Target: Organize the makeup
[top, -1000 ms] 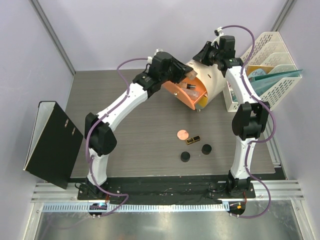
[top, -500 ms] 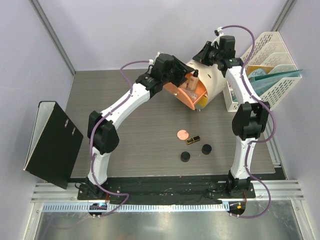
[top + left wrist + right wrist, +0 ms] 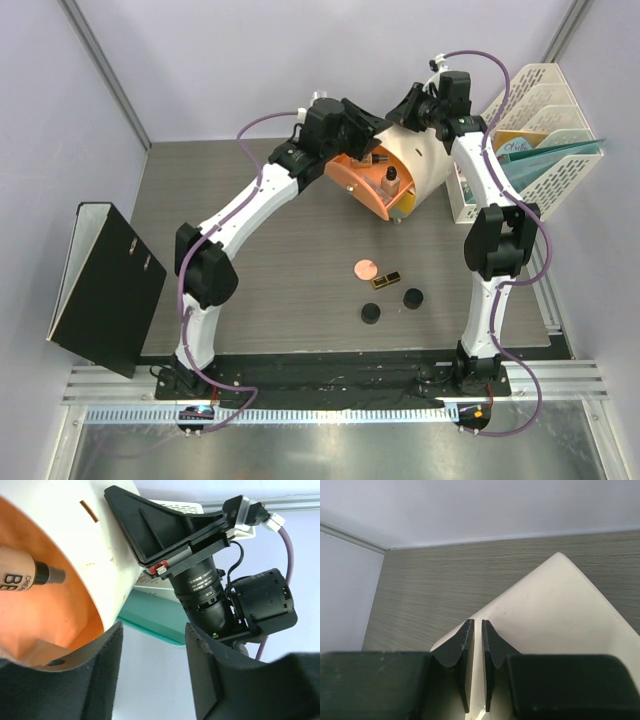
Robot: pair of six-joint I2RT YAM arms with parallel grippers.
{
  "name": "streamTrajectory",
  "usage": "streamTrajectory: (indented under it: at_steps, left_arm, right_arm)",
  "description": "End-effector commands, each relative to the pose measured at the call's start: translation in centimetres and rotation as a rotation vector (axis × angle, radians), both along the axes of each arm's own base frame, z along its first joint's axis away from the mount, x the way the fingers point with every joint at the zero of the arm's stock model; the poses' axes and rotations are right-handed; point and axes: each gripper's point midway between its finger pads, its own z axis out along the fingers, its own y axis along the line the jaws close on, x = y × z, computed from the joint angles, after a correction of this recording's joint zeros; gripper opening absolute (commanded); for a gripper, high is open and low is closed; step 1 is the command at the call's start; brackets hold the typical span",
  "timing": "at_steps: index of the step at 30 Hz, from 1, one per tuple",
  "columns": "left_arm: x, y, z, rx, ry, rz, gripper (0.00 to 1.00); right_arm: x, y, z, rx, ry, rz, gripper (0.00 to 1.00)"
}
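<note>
Near left hand (image 3: pixel 152 645), beige bottle (image 3: pixel 17 572) in drawer (image 3: pixel 72 597)

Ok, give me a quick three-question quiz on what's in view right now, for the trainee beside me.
1. True or false: the left hand is gripping something.
2. How many black round jars stand on the table?
3. Where is the beige bottle? A) on the table B) in the orange drawer C) in the left hand

Key:
1. False. Its fingers are apart with nothing between them.
2. Two.
3. B.
</note>
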Motion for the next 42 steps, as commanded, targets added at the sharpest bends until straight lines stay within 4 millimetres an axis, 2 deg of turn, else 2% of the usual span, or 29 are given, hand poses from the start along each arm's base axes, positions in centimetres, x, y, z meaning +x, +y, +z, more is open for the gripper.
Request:
streamTrajectory:
  at_steps: [1, 3, 4, 5, 7, 9, 10, 11, 12, 13, 14, 15, 16, 17, 18, 19, 22, 26, 30, 34, 42]
  left_arm:
    - [-0.3, 0.3, 5.3, -0.086, -0.115, -0.024, 0.36]
    - [-0.7, 0.2, 6.3, -0.094, -0.141, -0.042, 0.16]
    - [-1.3, 0.0, 6.7, -0.098, -0.150, -0.070, 0.03]
    - [-1.8, -0.3, 7.0, -0.082, -0.173, -0.093, 0.00]
    - [-2.8, -0.5, 7.9, -0.052, -0.217, -0.126, 0.00]
    - [-4.1, -0.9, 6.7, 0.071, -0.253, -0.161, 0.00]
    - [-4.6, -0.8, 7.2, 0.114, -0.286, -0.167, 0.00]
    - [-4.8, -0.5, 5.5, 0.240, -0.298, -0.176, 0.00]
    - [-5.8, -1.0, 4.9, 0.305, -0.313, -0.201, 0.00]
    - [-6.2, -0.8, 5.6, 0.352, -0.346, -0.201, 0.00]
    - [-6.2, -0.2, 3.4, 0.463, -0.317, -0.185, 0.00]
    - [-6.5, 0.0, 2.9, 0.565, -0.366, -0.200, 0.01]
    - [-7.5, -0.4, 2.9, 0.613, -0.389, -0.214, 0.06]
    - [-8.1, -0.2, 1.8, 0.683, -0.389, -0.236, 0.07]
    - [-7.9, 0.5, 1.3, 0.775, -0.418, -0.217, 0.08]
    - [-8.9, -0.1, 0.8, 0.821, -0.441, -0.246, 0.13]
    - [-9.5, 0.6, -1.2, 0.990, -0.455, -0.251, 0.22]
    - [-9.6, 1.5, -3.3, 1.094, -0.426, -0.252, 0.28]
    - [-9.3, 1.8, -2.9, 1.125, -0.439, -0.212, 0.38]
    - [-8.6, 1.9, -2.7, 1.150, -0.462, -0.182, 0.55]
    - [-7.7, 0.2, -3.0, 1.128, -0.502, -0.181, 0.64]
  right_arm:
    - [-2.3, -0.8, -6.2, -0.038, 0.222, -0.016, 0.18]
    - [-2.4, -0.9, -6.1, -0.036, 0.223, -0.017, 0.18]
    - [-2.3, -0.9, -6.1, -0.037, 0.223, -0.018, 0.18]
    - [-2.4, -0.9, -6.0, -0.038, 0.219, -0.017, 0.18]
    - [-2.4, -0.9, -6.1, -0.038, 0.223, -0.018, 0.18]
    - [-2.4, -1.0, -6.2, -0.038, 0.224, -0.019, 0.18]
    - [-2.4, -1.0, -6.2, -0.038, 0.224, -0.019, 0.18]
    - [-2.4, -0.9, -6.1, -0.039, 0.222, -0.017, 0.18]
    - [-2.5, -1.0, -6.2, -0.038, 0.226, -0.019, 0.18]
    - [-2.5, -0.9, -6.2, -0.039, 0.225, -0.017, 0.18]
    - [-2.5, -1.0, -6.3, -0.041, 0.226, -0.019, 0.18]
    - [-2.6, -1.0, -6.4, -0.042, 0.230, -0.019, 0.18]
    - [-2.6, -1.0, -6.5, -0.042, 0.232, -0.019, 0.18]
    - [-2.6, -0.9, -6.4, -0.043, 0.230, -0.017, 0.18]
    - [-2.7, -1.1, -6.6, -0.045, 0.233, -0.019, 0.18]
    - [-2.7, -1.1, -6.6, -0.044, 0.234, -0.020, 0.18]
    - [-2.9, -1.0, -6.9, -0.044, 0.242, -0.017, 0.18]
    - [-3.0, -1.0, -7.0, -0.047, 0.246, -0.017, 0.18]
    - [-3.1, -1.1, -7.4, -0.051, 0.253, -0.017, 0.18]
    - [-3.2, -1.0, -7.5, -0.048, 0.256, -0.015, 0.18]
    - [-3.1, -1.0, -7.3, -0.049, 0.252, -0.015, 0.18]
